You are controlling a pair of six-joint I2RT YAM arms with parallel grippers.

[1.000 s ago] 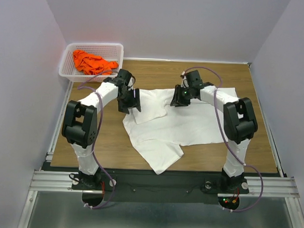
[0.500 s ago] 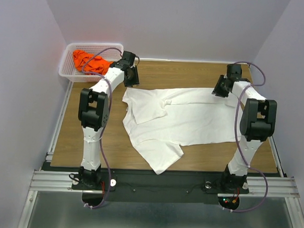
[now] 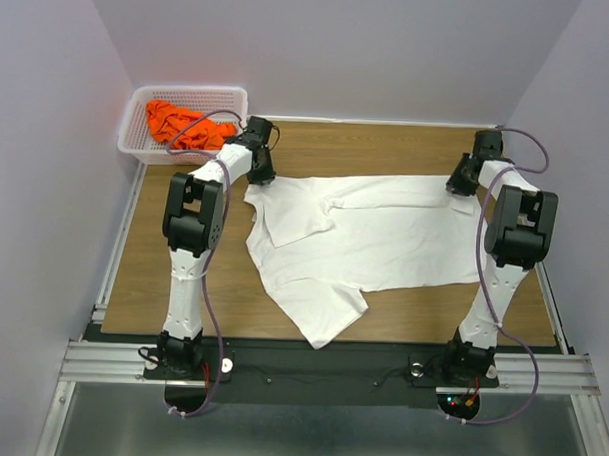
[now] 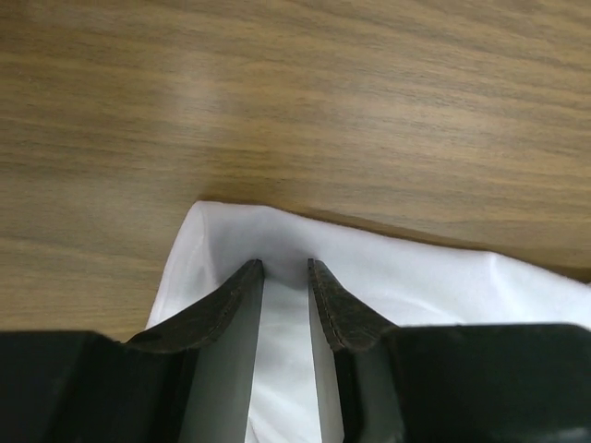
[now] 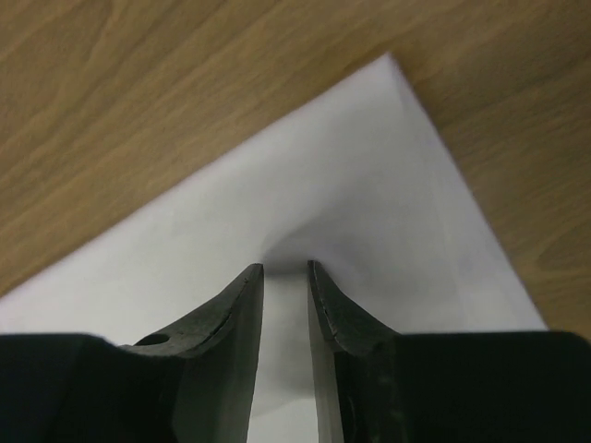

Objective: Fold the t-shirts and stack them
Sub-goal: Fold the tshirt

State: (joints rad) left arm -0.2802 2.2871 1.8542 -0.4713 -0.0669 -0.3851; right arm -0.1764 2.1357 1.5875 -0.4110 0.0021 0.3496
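The white t-shirt [image 3: 384,236] lies spread across the wooden table, its near left part folded into a point toward the front edge. My left gripper [image 3: 258,176] is down at the shirt's far left corner, and in the left wrist view its narrow jaws [image 4: 286,268] stand a little apart over the white cloth [image 4: 416,277]. At the far right corner my right gripper [image 3: 462,185] is down too, with cloth [image 5: 351,175] puckered between its fingertips [image 5: 286,269]. The orange t-shirt [image 3: 183,126] sits crumpled in the basket.
A white mesh basket [image 3: 130,142] stands at the table's far left corner, close behind the left arm. Grey walls close in the back and both sides. Bare wood [image 3: 183,274] shows left of the shirt and along the front.
The right arm has swung outward from the shirt's middle to its far right corner, and the left has moved up to the far left corner. Their jaws have narrowed over the cloth, and the far edge now lies stretched out straighter.
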